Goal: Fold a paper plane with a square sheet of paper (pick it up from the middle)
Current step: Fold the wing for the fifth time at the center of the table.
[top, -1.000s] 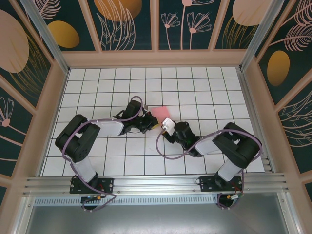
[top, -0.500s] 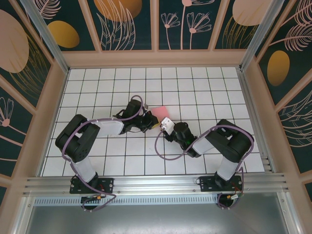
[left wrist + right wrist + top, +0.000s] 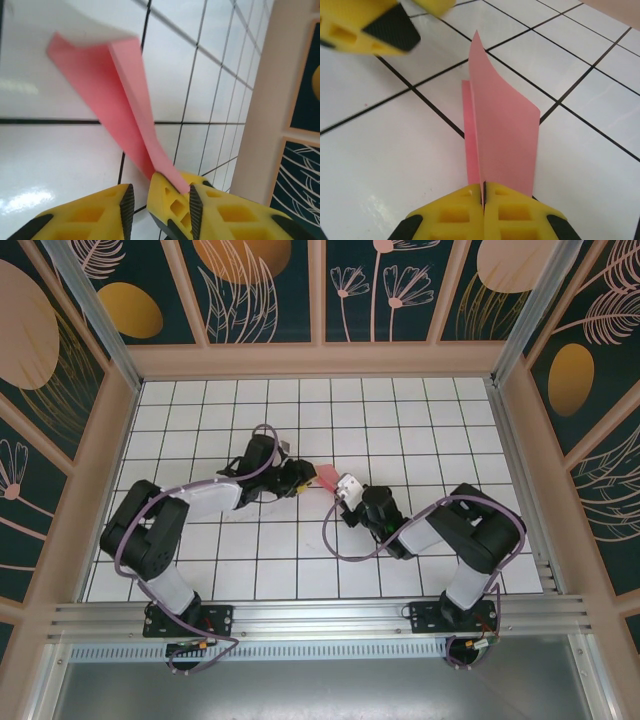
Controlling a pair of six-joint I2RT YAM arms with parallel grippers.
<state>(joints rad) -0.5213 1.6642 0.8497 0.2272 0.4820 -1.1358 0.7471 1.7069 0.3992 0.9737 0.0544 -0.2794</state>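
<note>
Your right end effector [image 3: 483, 192] is clamped fully shut on the near edge of the folded square sheet of paper [image 3: 502, 130]. The sheet stands on edge toward 12 o'clock from its tips, over the worktop [image 3: 585, 165]. Your left end effector [image 3: 303, 484] sits at 10 o'clock, jaws parted, gripping nothing.

We see left arm [image 3: 205, 500] and right arm [image 3: 440, 530] elbows out, forearms angled inward, tips near each other. Left gripper [image 3: 161, 194]: we note jaws parted. Right gripper [image 3: 483, 194]: fingers pressed together, pinching the pink paper [image 3: 502, 130].
</note>
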